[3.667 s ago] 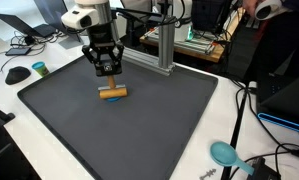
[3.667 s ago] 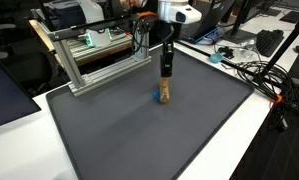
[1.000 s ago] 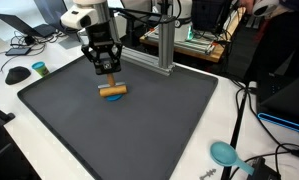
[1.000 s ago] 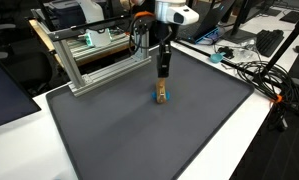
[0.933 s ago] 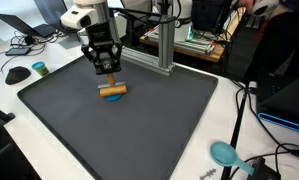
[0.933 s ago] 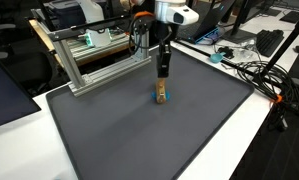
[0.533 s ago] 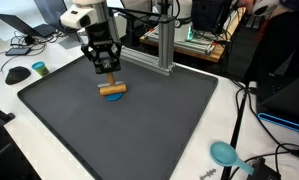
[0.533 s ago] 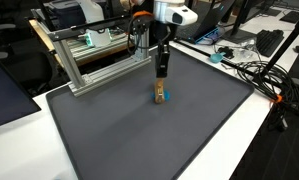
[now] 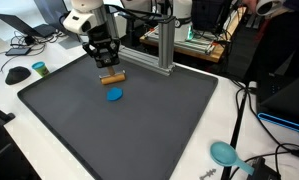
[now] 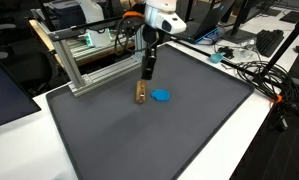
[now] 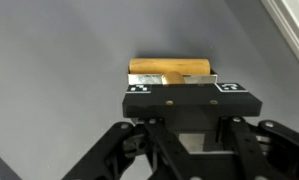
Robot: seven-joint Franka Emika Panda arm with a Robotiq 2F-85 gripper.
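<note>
One dark mat (image 9: 154, 125) beneath wooden cylinder (image 9: 111, 77)

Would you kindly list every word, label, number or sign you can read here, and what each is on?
No text is legible.
The gripper bears only small black-and-white square marks, no letters.
The wooden dowel, blue disc and dark mat are unmarked.
The background equipment is too blurred to tell.

So, the tan wooden cylinder (image 9: 111, 78) is held by the black gripper (image 9: 109, 72) over the dark grey mat (image 9: 149, 125). The flat blue disc (image 9: 114, 95) is laid on the mat just beside it, and the aluminium frame (image 10: 94, 62) is set behind.
</note>
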